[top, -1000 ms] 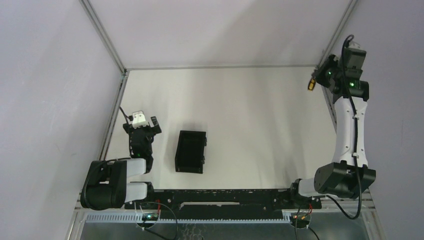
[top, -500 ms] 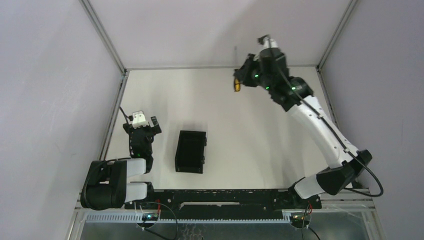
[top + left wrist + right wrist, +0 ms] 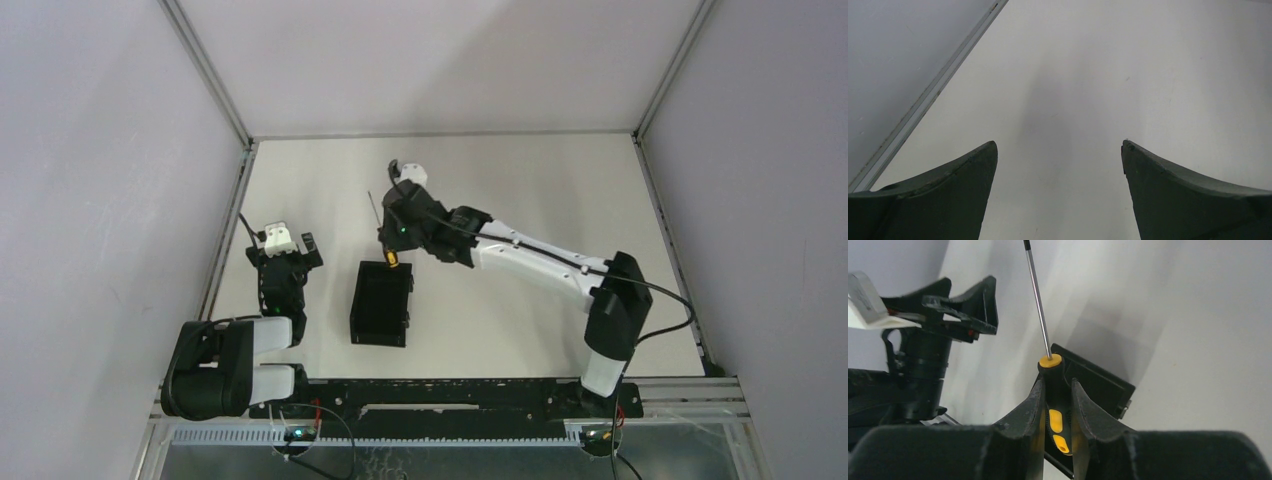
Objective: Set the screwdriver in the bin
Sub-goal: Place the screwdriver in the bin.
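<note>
In the top view, my right gripper reaches across to the left half of the table and is clamped on the screwdriver. The yellow butt of the handle sits over the far wall of the bin, near its middle, and the thin shaft points away toward the far left. The bin is on the table, its long sides running near to far, and nothing lies in it. My left gripper is folded back near its base, left of the bin and apart from it.

In the left wrist view, the fingers of my left gripper are spread wide over bare table with nothing between them. The frame rail runs along the left.

In the right wrist view, my two fingers press on the black-and-yellow handle from both sides. The yellow collar shows just past the fingertips, and the shaft runs up out of the picture. The bin lies directly behind the handle. I cannot tell how high above it I hold the tool.
</note>
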Motion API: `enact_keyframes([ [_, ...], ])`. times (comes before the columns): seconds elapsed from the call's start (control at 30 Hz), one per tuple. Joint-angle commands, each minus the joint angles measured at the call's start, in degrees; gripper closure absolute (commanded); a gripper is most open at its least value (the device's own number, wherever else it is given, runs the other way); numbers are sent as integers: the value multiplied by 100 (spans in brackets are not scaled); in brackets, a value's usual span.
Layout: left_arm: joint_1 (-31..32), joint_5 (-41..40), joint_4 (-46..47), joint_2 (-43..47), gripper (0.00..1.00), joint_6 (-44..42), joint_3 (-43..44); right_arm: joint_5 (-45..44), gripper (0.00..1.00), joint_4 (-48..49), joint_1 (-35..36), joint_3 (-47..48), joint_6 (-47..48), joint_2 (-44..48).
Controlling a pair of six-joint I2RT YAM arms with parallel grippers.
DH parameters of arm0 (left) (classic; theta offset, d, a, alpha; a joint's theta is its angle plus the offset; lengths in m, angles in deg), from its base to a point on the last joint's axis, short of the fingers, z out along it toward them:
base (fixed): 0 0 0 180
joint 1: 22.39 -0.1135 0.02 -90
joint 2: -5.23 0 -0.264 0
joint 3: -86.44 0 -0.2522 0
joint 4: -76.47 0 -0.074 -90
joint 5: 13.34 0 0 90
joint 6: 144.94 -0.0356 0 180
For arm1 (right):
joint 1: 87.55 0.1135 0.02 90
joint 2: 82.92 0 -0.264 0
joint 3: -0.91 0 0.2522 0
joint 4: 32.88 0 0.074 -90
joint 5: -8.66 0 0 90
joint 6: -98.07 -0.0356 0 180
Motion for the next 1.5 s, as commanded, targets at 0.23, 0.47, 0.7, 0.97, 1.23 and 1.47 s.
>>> enact_keyframes([
  [0.23,-38,9,236,110,2,-74,287,-45,100,800,667,-433,-315,-839],
  [0.47,-38,5,233,109,2,-78,287,218,100,1013,798,-794,-302,-1176],
  [0.7,-38,9,232,108,2,-77,288,510,100,1000,809,-913,-315,-1398],
  [0.97,-38,9,237,107,2,-77,287,734,70,873,769,-845,-377,-1551],
  [1.23,-38,13,236,112,2,-79,292,758,51,568,708,-520,-272,-1312],
  [1.47,-38,12,232,108,2,-73,290,546,48,88,705,29,4,-719],
])
